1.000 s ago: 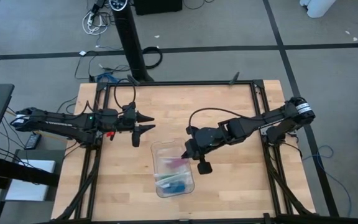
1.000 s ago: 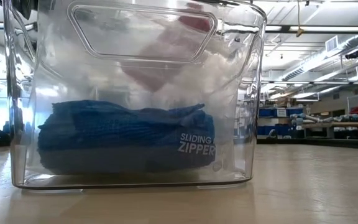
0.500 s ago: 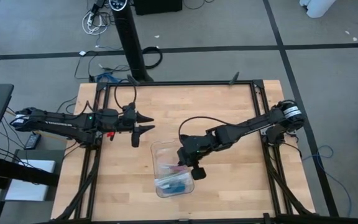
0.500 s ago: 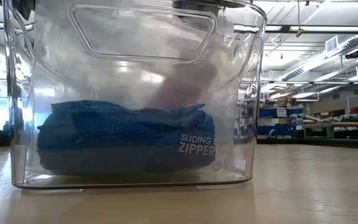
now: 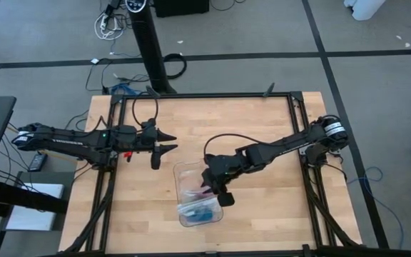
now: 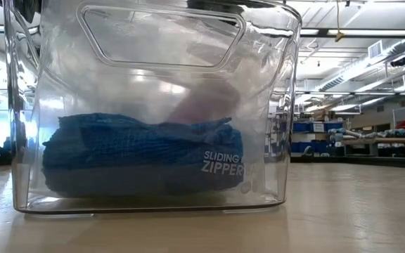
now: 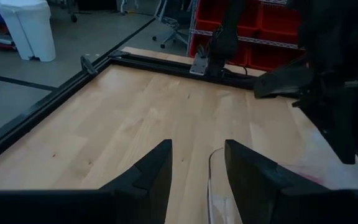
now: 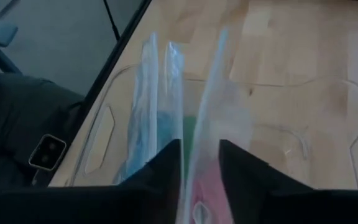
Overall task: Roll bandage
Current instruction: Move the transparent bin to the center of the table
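Right gripper above clear box, lower centre of high view, fingers parted around a clear plastic bag holding the pink bandage. Low view: box wall, blue contents, pink blur only. Left gripper parted, hovering over bare table, centre-left.

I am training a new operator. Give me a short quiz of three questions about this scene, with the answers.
1. True or false: the left gripper holds the bandage.
2. Choose one: the right gripper is (A) over the clear plastic box, (B) at the table's far edge, (C) touching the left gripper.
3. Fill in: the left gripper's jaws stand ___.
Key: 1 false; 2 A; 3 open.
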